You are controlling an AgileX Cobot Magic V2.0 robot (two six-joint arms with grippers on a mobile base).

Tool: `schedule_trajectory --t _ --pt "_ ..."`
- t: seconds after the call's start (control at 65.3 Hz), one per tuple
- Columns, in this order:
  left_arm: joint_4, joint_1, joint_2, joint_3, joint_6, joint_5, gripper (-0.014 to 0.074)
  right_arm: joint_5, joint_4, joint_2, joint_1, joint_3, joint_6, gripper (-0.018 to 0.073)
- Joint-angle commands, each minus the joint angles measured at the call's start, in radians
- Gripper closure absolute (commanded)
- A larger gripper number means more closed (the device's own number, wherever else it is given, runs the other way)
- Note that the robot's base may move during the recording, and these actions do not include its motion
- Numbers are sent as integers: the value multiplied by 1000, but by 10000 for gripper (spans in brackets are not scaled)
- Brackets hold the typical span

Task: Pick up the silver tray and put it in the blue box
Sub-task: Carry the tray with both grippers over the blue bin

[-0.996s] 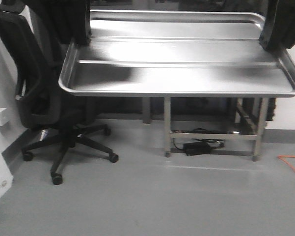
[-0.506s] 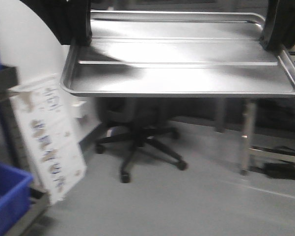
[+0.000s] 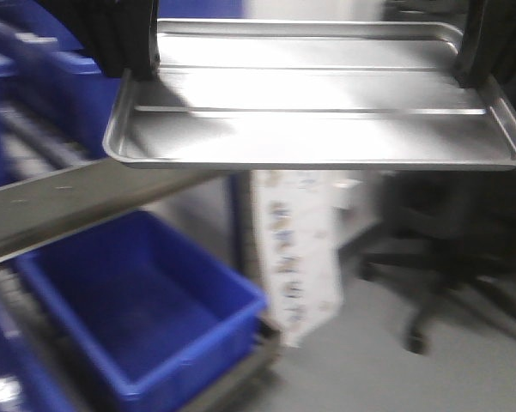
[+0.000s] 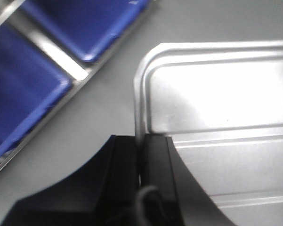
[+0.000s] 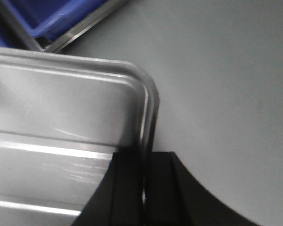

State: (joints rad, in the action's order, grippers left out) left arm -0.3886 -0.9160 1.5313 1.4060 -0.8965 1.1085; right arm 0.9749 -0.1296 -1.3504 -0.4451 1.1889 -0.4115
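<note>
Grey metal shelving rack (image 3: 69, 202) fills the left side of the front view, blurred, with a slanting shelf bar running across it. On its lowest level sits a large, deep, bright blue box of plastic (image 3: 129, 318), open at the top with its inner floor in view. More blue plastic crates (image 3: 69, 94) sit on the level above. The left wrist view also looks down on blue crates in the rack.

Across the top of the front view hangs a shiny rectangular silver tray of metal (image 3: 318, 129). It has rounded corners, a low raised rim and two long ridges along its floor. It is held level in the air, higher than the blue box and off to its right, and it touches neither the box nor the rack.

Below the tray, on the right, stands a black office chair (image 3: 429, 223), heavily blurred. Between the chair and the rack stands a tall white printed board (image 3: 296, 249); its print is too blurred to read.

The black left gripper (image 4: 141, 141) is clamped on the tray's left short edge, near a corner. Its two fingers are pressed together with the thin rim pinched between them. The black right gripper (image 5: 145, 157) is clamped the same way on the opposite short edge, one finger inside the rim and one outside it.
</note>
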Motion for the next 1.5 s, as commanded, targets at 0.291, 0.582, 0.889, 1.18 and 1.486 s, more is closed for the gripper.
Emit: schedule_trajectory --t 0.291,0.582,0.889,1.18,1.486 --pt "-51 -6 -40 29 18 27 701 -33 -57 35 2 37 17 500" --pt "-51 -6 -40 29 18 27 701 -33 -57 35 2 37 17 500" --pt "-51 -6 -40 29 18 27 701 -33 -57 35 2 37 17 500" --pt "-51 -6 -40 29 18 27 701 -33 -57 35 2 37 17 500" --pt "-51 -6 -40 29 18 27 701 -33 -57 35 2 37 17 500"
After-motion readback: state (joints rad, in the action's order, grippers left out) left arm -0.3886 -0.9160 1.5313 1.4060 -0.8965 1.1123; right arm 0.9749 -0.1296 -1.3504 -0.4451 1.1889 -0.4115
